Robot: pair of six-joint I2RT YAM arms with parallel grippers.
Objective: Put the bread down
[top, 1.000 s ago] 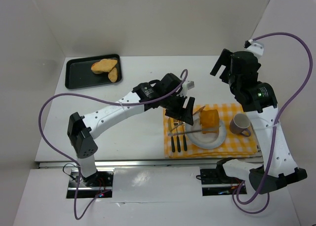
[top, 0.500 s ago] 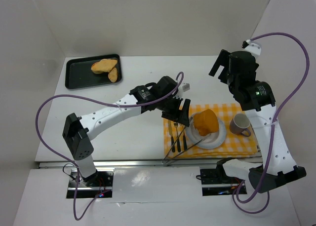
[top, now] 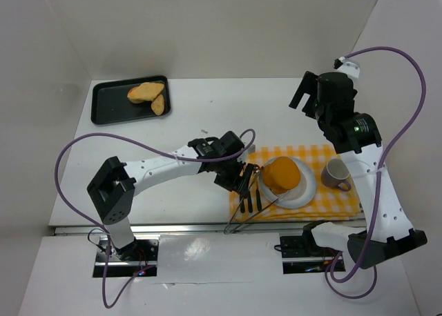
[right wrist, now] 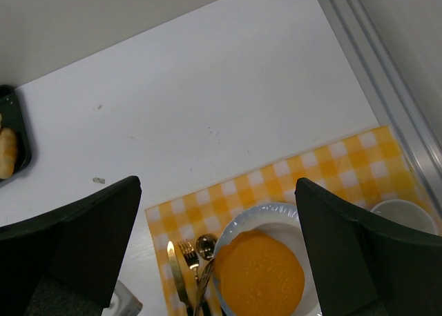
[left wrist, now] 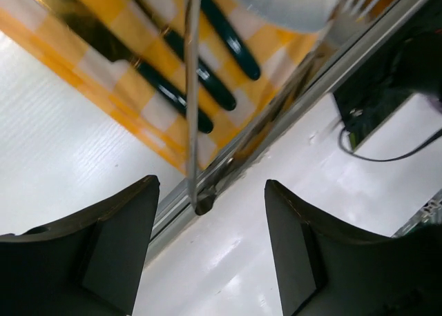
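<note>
On the plate [top: 309,190]: bread [top: 283,174], dome up | left gripper [top: 246,183] just left of plate, above cutlery [top: 250,202], fingers apart | tongs [top: 254,212] lying beside plate's near-left rim | right gripper [right wrist: 217,192] high above bare table behind plate, fingers wide apart

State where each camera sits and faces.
Top external: above and behind, looking down on left arm, right arm, bread, plate.
Left wrist: low, facing cutlery handles, tongs; left end effector fingers frame it.
Right wrist: high, looking down; right end effector fingers frame it.
Shared: right wrist and top both see bread, tray.
</note>
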